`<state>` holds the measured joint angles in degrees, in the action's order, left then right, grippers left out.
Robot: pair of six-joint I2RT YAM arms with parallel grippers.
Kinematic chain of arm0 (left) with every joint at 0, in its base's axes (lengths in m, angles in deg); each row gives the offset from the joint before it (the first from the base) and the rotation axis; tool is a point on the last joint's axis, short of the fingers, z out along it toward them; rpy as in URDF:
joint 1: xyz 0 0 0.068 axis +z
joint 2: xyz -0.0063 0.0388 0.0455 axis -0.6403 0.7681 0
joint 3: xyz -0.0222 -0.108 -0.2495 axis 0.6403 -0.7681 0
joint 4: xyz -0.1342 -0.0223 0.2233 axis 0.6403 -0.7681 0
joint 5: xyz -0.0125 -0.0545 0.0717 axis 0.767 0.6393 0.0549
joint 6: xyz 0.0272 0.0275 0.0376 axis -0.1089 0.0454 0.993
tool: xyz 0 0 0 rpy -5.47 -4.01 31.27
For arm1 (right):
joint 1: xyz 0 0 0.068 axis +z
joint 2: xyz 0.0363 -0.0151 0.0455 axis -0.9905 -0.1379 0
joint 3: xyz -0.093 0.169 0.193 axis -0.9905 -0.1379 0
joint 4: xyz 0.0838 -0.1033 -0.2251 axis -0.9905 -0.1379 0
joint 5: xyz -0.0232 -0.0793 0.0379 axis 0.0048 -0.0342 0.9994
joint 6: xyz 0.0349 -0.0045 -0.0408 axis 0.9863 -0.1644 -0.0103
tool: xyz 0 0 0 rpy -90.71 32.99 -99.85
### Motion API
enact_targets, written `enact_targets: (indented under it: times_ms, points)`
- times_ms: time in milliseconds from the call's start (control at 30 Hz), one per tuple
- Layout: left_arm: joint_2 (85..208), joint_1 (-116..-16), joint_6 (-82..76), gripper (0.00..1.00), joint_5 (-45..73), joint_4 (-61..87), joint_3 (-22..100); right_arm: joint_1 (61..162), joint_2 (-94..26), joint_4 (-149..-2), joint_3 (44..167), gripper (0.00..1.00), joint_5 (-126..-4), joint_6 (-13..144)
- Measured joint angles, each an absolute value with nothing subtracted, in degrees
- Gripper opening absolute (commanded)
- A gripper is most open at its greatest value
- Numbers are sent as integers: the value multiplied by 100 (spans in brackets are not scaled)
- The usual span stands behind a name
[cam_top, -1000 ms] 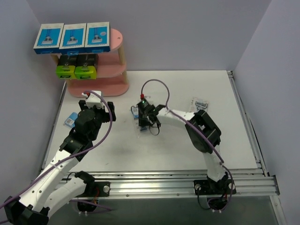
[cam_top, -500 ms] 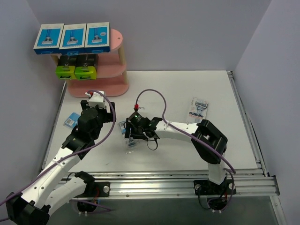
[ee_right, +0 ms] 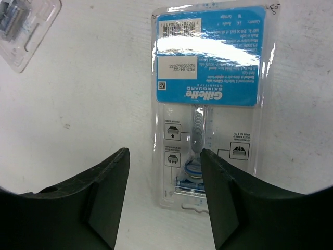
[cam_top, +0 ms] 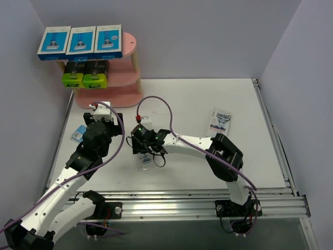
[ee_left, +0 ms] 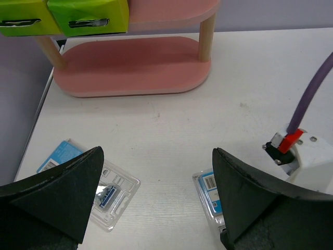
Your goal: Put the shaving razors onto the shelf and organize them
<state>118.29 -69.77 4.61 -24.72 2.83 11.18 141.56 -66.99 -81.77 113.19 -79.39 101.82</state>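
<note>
The pink shelf [cam_top: 112,78] stands at the back left, with three blue-and-white boxes [cam_top: 80,41] on its top board and two black boxes with lime-green ends [cam_top: 85,74] on the middle board. Its bottom board [ee_left: 132,65] is bare. My right gripper [cam_top: 145,154] is open, with a long clear blister pack [ee_right: 208,104] flat on the table between its fingers [ee_right: 164,153]. My left gripper [cam_top: 104,121] is open and empty [ee_left: 157,153]. A small blister pack [ee_left: 104,195] lies by its left finger and the long one by its right.
A long Gillette blister pack [cam_top: 220,121] lies at the right middle of the table. A small blue-card pack [cam_top: 78,134] lies near the left wall. The clear end of the pack [ee_right: 21,26] under the right gripper shows on the gripper's near side. The right arm's purple cable [cam_top: 156,101] loops above the table.
My right gripper has moved left and toward the near edge, and the long clear pack under it now lies farther left. My left gripper has shifted slightly.
</note>
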Motion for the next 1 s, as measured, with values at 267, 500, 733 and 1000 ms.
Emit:
enact_targets:
  times_ms: [267, 500, 733, 1000]
  points:
    - [11796, -6977, 461, 94, -2480, 278, 1118, 14211, -7575, -8623, 11835, 43, -8544, 9891]
    - [11724, -6977, 461, 94, -2478, 280, 1118, 14224, -7636, -8585, 11864, 0, -8719, 9863]
    - [11705, -6977, 461, 94, -2478, 280, 1118, 14250, -7560, -8516, 11717, 0, -8973, 10219]
    - [11670, -6977, 456, 94, -2446, 272, 1125, 13863, -6716, -7997, 10419, 0, -9163, 11904]
